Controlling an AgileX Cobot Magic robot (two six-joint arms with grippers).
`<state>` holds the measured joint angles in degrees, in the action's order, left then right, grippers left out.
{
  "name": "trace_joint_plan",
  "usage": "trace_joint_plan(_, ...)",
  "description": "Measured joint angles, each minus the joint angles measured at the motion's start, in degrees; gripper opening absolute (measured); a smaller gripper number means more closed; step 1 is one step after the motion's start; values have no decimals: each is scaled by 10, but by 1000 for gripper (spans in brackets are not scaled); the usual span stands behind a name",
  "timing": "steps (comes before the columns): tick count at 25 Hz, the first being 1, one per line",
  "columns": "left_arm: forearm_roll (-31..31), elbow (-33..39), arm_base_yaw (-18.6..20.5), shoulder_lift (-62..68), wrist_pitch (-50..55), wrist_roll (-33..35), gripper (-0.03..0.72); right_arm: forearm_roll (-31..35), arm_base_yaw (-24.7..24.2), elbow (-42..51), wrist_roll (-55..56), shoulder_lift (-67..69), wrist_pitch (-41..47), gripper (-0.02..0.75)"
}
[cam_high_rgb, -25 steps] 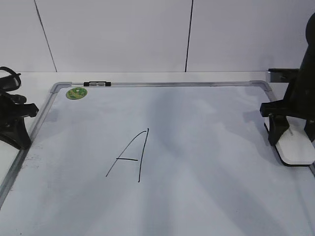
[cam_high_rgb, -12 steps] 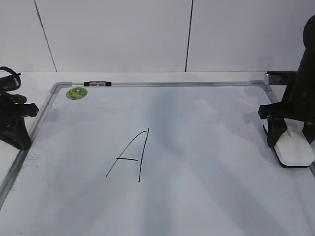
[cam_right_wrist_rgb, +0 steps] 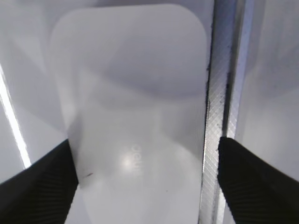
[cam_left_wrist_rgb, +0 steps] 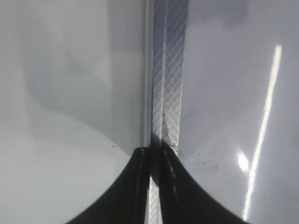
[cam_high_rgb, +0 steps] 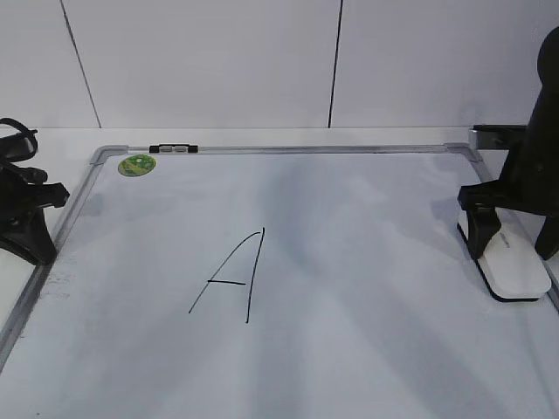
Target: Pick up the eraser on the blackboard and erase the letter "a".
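The white eraser point(cam_high_rgb: 517, 266) lies at the right edge of the blackboard point(cam_high_rgb: 367, 218). My right gripper point(cam_high_rgb: 513, 253) is open and straddles it. In the right wrist view the eraser point(cam_right_wrist_rgb: 135, 107) fills the space between the fingers of the right gripper point(cam_right_wrist_rgb: 145, 154). The left finger point(cam_right_wrist_rgb: 46, 182) is at its side, and the right finger point(cam_right_wrist_rgb: 252, 177) stands apart over the frame. The small cursive "a" is not visible. Only a large angular capital A point(cam_high_rgb: 234, 278) shows mid-board. My left gripper point(cam_high_rgb: 37, 249) is shut and empty at the board's left frame point(cam_left_wrist_rgb: 170, 70).
A round green sticker point(cam_high_rgb: 136, 164) sits at the board's far left corner. A small black and grey clip point(cam_high_rgb: 173, 149) sits on the top frame. The silver frame point(cam_right_wrist_rgb: 217, 93) runs just right of the eraser. A white panelled wall stands behind.
My right gripper has opened a little wider around the eraser, and the eraser has shifted slightly left on the board. The left arm has not moved.
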<state>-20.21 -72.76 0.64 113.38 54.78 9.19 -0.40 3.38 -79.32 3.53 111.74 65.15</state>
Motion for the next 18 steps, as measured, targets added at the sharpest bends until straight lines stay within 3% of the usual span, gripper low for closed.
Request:
trace_joint_plan(13, 0, 0, 0, 0, -1, 1, 43, 0, 0, -21, 0, 0, 16, 754)
trace_joint_plan(18, -4, -2, 0, 1, -2, 1, 100, 9, 0, -67, 2, 0, 37, 754)
